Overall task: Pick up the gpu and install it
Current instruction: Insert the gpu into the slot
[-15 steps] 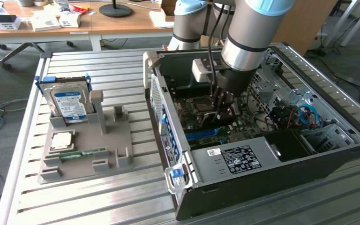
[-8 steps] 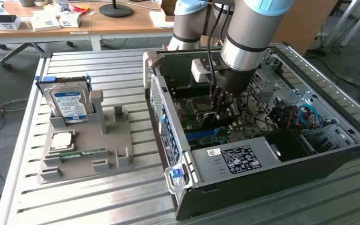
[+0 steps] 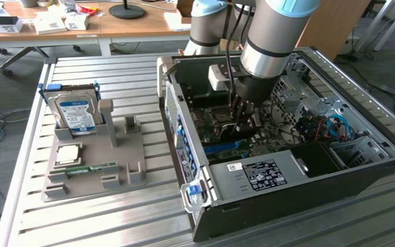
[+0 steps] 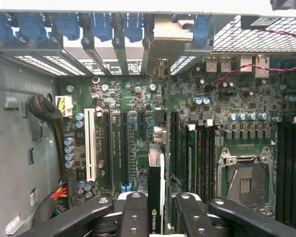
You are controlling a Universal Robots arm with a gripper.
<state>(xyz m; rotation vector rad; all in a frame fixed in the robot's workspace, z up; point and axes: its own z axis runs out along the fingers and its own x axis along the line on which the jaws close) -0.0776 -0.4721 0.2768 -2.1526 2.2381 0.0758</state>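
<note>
Black computer case (image 3: 287,203) holds a motherboard (image 4: 133,98); inside, the gripper (image 4: 158,202) clamps the gpu (image 4: 156,173).

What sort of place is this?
Probably a robotics lab or workshop: an open computer case on a slatted metal table, a grey parts fixture beside it, wooden desks behind.

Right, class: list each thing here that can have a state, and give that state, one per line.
gripper: shut on the gpu.
gpu: edge-on between the fingers, over the motherboard slots.
computer case: lying on its side, open on top.
hard drive: upright in the grey holder.
memory stick: standing on its long edge in the holder.
</note>
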